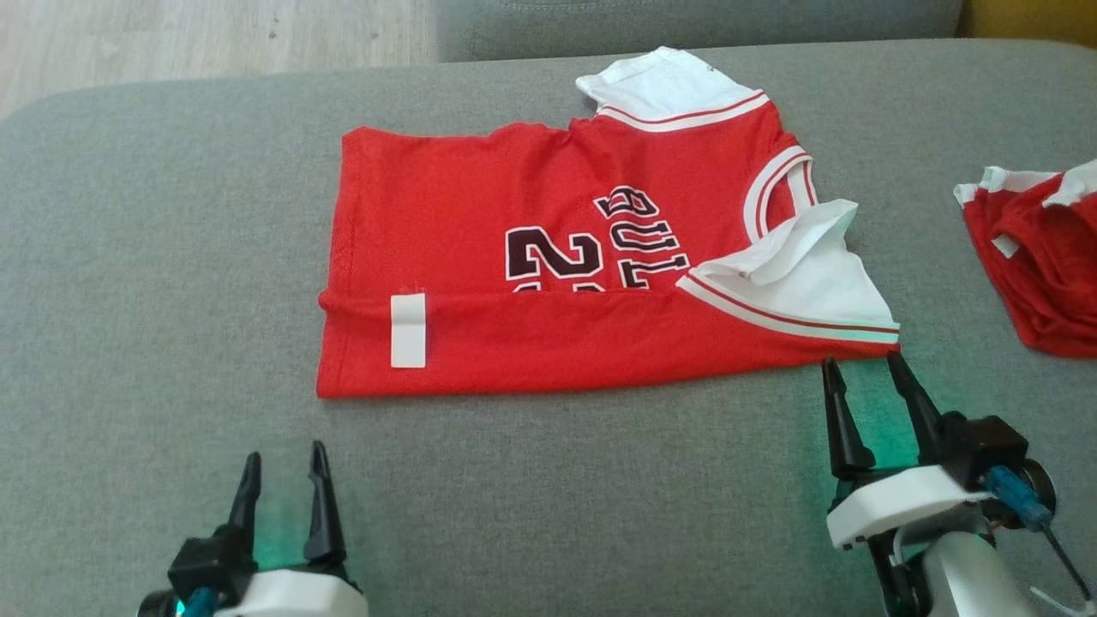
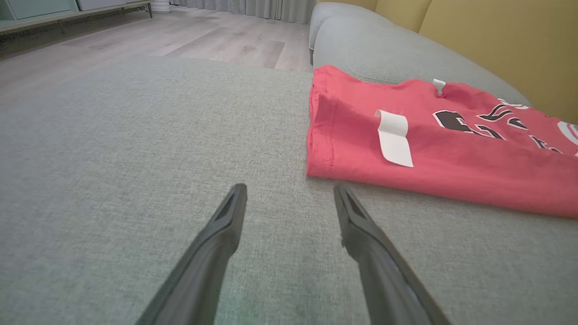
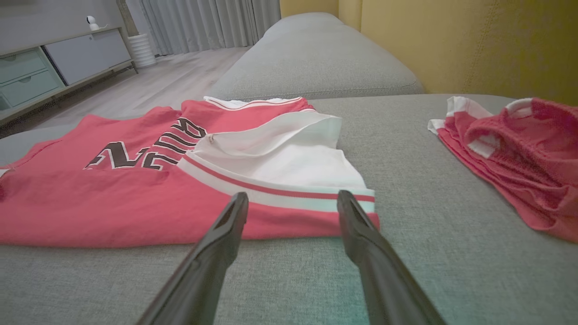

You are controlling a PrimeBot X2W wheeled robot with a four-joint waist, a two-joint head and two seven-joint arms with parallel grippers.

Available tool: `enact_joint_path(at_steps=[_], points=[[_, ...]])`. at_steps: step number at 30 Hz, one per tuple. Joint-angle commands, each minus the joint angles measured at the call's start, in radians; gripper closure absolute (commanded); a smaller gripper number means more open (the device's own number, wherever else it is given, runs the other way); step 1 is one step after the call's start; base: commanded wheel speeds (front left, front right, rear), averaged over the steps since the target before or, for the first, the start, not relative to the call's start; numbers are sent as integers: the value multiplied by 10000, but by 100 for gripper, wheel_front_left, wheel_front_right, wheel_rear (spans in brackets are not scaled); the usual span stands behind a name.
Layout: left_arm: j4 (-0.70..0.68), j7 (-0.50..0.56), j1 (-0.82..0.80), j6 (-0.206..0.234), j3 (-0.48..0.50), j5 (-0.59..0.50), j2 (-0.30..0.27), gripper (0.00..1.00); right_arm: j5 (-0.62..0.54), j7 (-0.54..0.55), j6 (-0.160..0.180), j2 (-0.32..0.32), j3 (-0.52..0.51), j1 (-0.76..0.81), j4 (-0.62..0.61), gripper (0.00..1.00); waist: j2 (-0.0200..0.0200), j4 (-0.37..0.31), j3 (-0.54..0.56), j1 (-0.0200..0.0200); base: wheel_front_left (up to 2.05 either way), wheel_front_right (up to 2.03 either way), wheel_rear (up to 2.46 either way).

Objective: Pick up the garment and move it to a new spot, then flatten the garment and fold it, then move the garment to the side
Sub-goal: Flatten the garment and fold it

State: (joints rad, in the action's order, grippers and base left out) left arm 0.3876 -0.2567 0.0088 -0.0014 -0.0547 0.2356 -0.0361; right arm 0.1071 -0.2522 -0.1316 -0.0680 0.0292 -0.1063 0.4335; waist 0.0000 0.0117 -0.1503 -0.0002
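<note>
Both grippers stand with their fingers spread wide and nothing between them. Left gripper (image 1: 285, 452) sits low over the grey sofa cushion (image 1: 128, 257), fingers pointing away from the robot and leaning a little to the right. It is clear of the cloth. The garment (image 1: 446, 197), a red jersey, lies ahead of its fingertips and off to their right, with the nearest hem corner not far from the right finger in the left wrist view.

Right gripper (image 1: 861, 360) is reaching further forward, with its white wrist housing and pale forearm rising from the lower right of the head view. Its fingers lean slightly left and its tips arrive right at the near edge of the jersey, just below the near white sleeve (image 1: 814, 283). From the right wrist view the tips seem to lie against that red edge, though actual contact is hard to confirm. A green glow falls on the cushion beside each gripper.

The jersey rests spread on the cushion with its near long side folded over toward the middle, so the fold covers the lower part of the dark number and lettering. A white label (image 1: 408, 330) lies on that folded strip, ahead and to the right of the left gripper. The far white sleeve (image 1: 660, 81) sticks out beyond the right gripper. A second, crumpled red garment (image 1: 1037, 266) lies well to the right of the right gripper, apart from the jersey.
</note>
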Motion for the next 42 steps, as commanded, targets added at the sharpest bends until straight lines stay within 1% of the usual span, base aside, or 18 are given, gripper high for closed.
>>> enact_joint_path(at_steps=[1,6,9,15,18,24,29,34,35,36,37,42], points=[[-193,-51,-216,-75,152,72,-141,0,-3,-95,9,82,218,-83,-233,0,0,14,14,2,0,0,0],[-88,-51,-463,-286,-90,344,-141,0,-17,-95,9,101,158,-277,-241,0,0,25,-172,2,0,0,0],[58,-51,-882,-474,-195,628,-141,0,-43,-95,9,102,21,-524,-273,0,0,30,-449,2,0,0,0],[617,-51,-1853,-722,-258,1212,-141,0,-136,-95,9,105,-310,-1108,-204,0,0,-21,-1057,2,0,0,0],[982,-51,-2179,-876,-329,1355,-141,0,-225,-95,9,111,-641,-1359,-111,0,0,-74,-1313,2,0,0,0],[1845,-51,-2680,-1085,-354,1641,-141,0,-673,-95,9,143,-1087,-1778,472,0,0,-176,-1741,2,0,0,0],[2398,-51,-2846,-1175,-621,1896,-141,0,-895,-95,9,164,-1323,-1939,964,0,0,-177,-1868,2,0,0,0],[3000,-51,-2975,-1239,-1035,2195,-141,0,-642,-95,9,173,-928,-2079,1642,0,0,-169,-1884,2,0,0,0],[3131,-51,-3004,-1249,-1146,2249,-141,47,-549,-95,9,174,-769,-2121,1821,24,0,-165,-1877,2,0,0,0],[3236,-51,-3034,-1258,-1234,2328,-141,72,-428,-95,9,174,-592,-2169,1999,89,0,-160,-1869,2,0,0,0],[3316,-51,-3062,-1264,-1309,2392,-141,100,-307,-95,9,174,-467,-2220,2133,100,0,-158,-1857,2,0,0,0],[3366,-51,-2971,-1283,-1444,2537,-141,100,220,-95,9,176,-290,-2199,2445,100,0,-119,-1515,2,0,0,0]])
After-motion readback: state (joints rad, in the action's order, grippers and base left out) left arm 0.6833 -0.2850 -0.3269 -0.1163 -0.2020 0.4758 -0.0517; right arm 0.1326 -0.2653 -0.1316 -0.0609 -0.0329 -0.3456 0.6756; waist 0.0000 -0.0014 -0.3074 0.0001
